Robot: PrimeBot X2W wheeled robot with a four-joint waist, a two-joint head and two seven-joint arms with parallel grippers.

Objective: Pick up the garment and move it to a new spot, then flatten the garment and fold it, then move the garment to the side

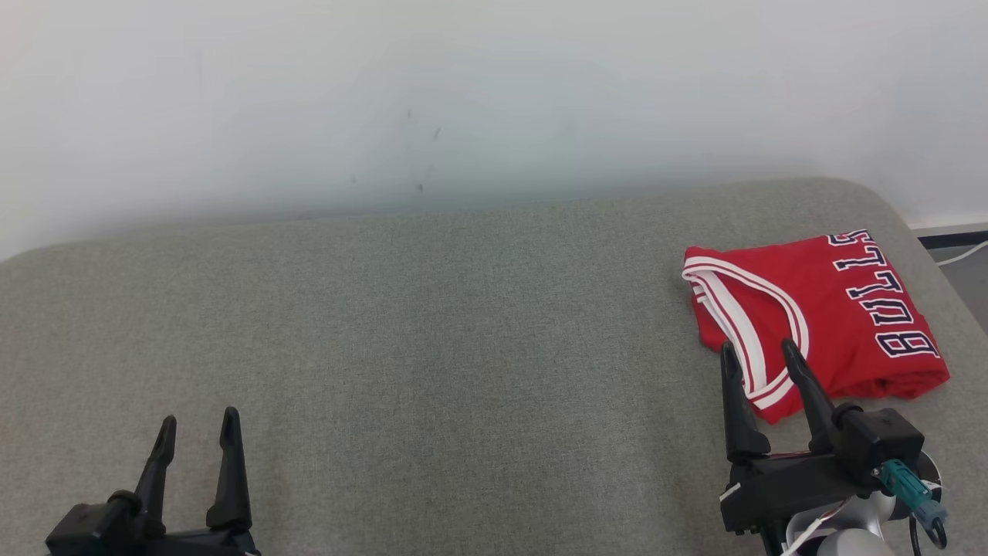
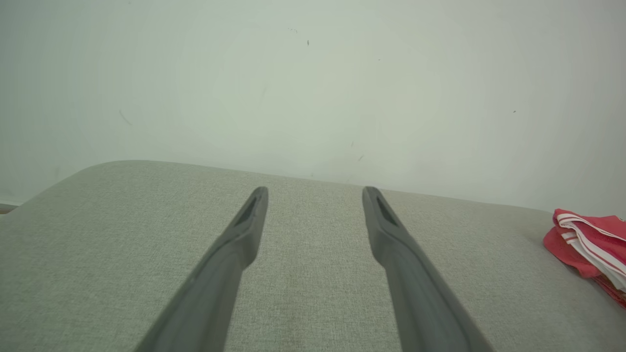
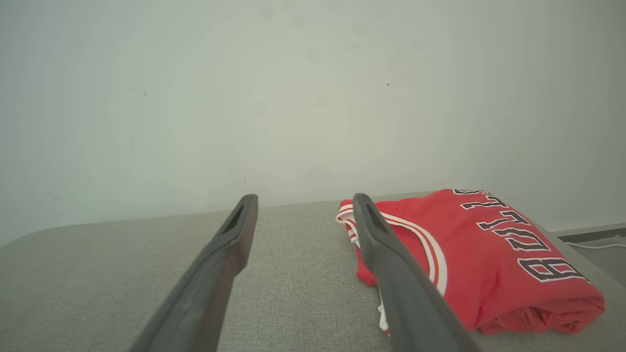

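Red garment (image 1: 841, 309) with white-striped trim and dark white-edged lettering; grey cushion (image 1: 432, 324).

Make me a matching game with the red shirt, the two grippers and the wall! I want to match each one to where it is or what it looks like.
Things:
1. shirt
2. left gripper
3. right gripper
4. wall

Matches:
A. white, behind the grey cushion
B. open, over bare cushion, far from the shirt
C. red, folded, at the cushion's right end
D. open, close by the shirt

Right pairs: 1-C, 2-B, 3-D, 4-A.
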